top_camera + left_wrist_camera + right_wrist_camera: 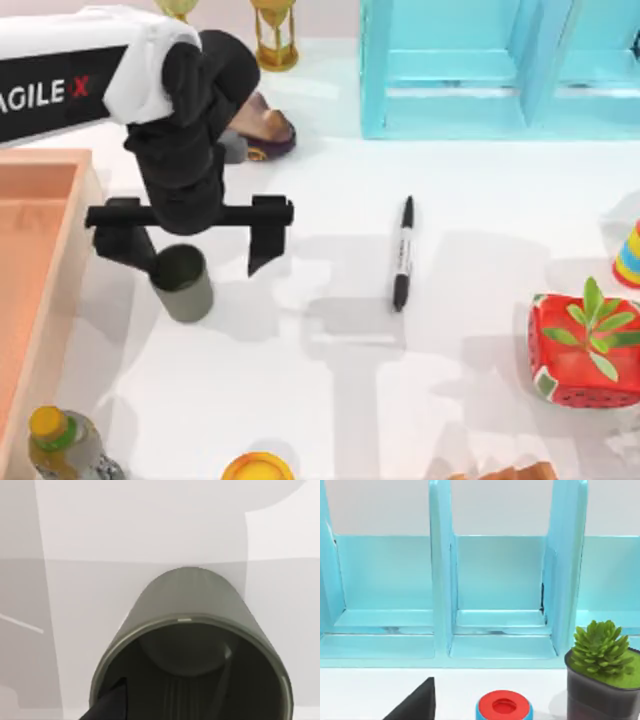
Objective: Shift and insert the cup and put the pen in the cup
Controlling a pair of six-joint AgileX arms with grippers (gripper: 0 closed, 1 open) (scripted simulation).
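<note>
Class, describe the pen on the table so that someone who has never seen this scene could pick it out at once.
Start at the turquoise shelf unit at the table's far edge. On the bare white table just in front of it lies the pen, flat, on its own, right of the cup. It is the one slim black stick there, with a pale label band around its middle.

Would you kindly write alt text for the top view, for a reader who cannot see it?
The left gripper hangs open over the upright cup at the table's left, one finger at the cup's rim. The pen lies flat nearer the middle, apart from the cup, with a blue shelf unit behind it.
</note>
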